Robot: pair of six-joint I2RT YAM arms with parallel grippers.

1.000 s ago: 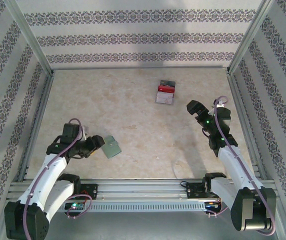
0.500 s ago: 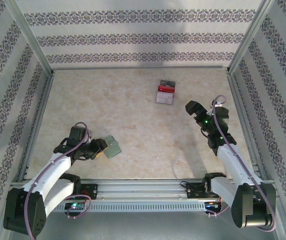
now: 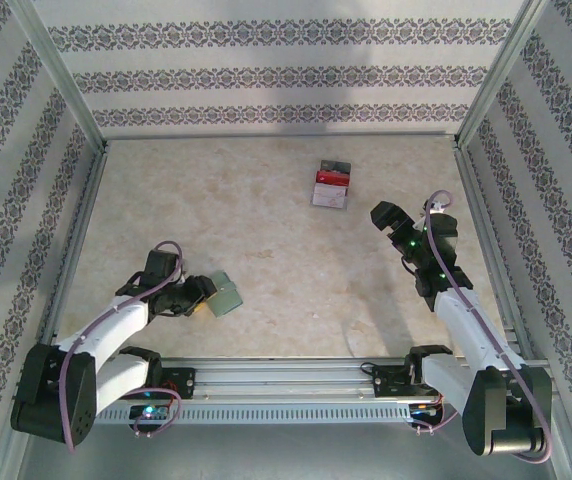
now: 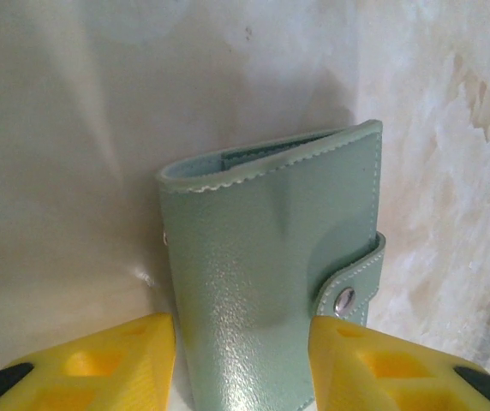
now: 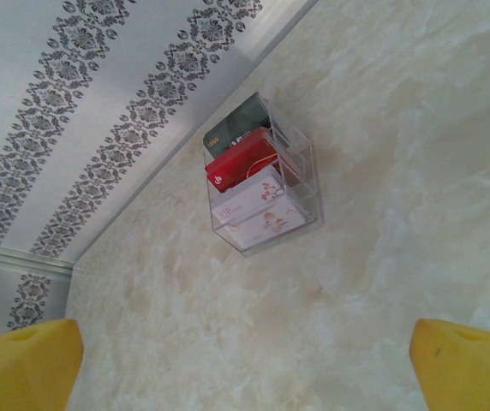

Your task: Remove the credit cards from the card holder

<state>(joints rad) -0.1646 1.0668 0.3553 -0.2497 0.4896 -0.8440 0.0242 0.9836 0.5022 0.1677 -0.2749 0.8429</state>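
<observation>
The card holder (image 4: 262, 240) is a grey-green wallet, folded shut, its strap snapped (image 4: 345, 300) on the right side. It lies near the table's front left (image 3: 224, 296). My left gripper (image 3: 201, 293) comes at it low from the left, and its yellow fingers (image 4: 99, 364) press on the holder's two long edges (image 4: 243, 360). The credit cards are hidden inside the folded holder. My right gripper (image 3: 384, 214) hangs wide open above the right side of the table, nothing between its fingers (image 5: 245, 364).
A clear plastic box (image 3: 331, 185) with a red, a white and a dark card stands at the back centre (image 5: 258, 180). Patterned walls on metal rails (image 3: 76, 240) enclose the marbled table. Bare tabletop lies between the two arms.
My left arm has dropped lower and its jaws have narrowed onto the card holder, which now tips slightly. The right gripper has barely moved.
</observation>
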